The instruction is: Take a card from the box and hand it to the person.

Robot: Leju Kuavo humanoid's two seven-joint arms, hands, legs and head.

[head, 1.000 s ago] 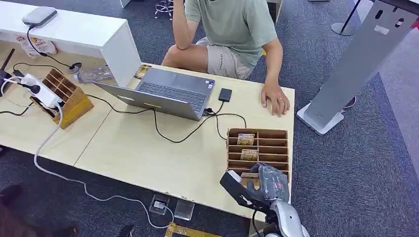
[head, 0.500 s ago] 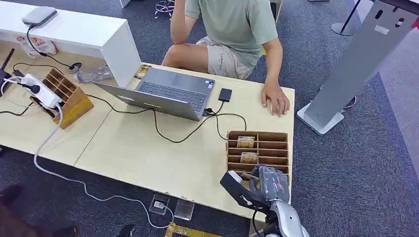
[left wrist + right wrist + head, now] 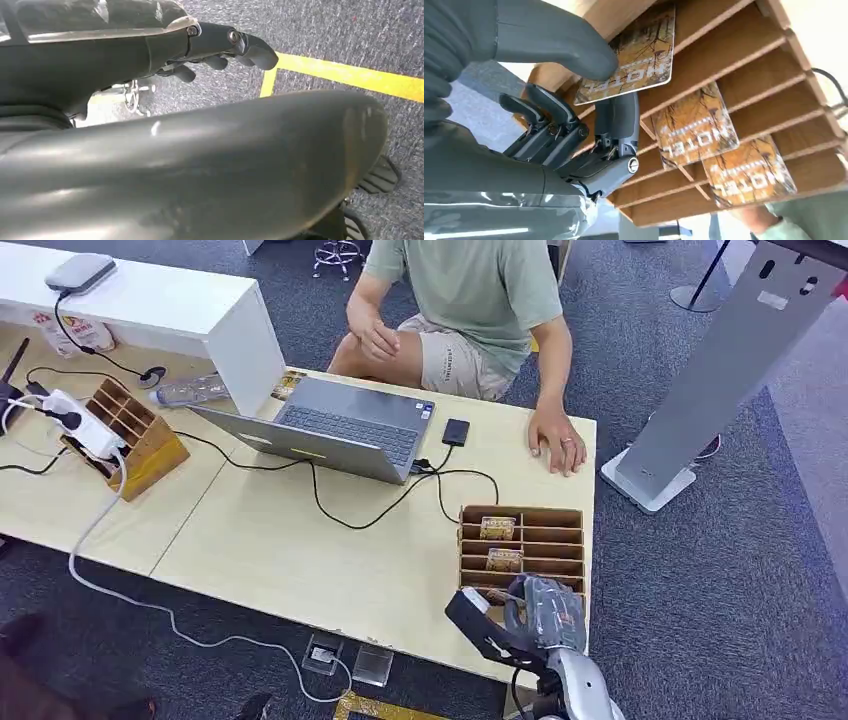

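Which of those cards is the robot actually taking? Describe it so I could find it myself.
Start at the pale wooden table and go to the slotted wooden box at the corner nearest the robot. Three cards with an autumn-tree print stand in its slots. The card being taken is in the slot nearest the robot, the one pinched by the right hand.

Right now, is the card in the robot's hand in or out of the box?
Partly in: the right hand pinches the card, its far edge inside the box slot.
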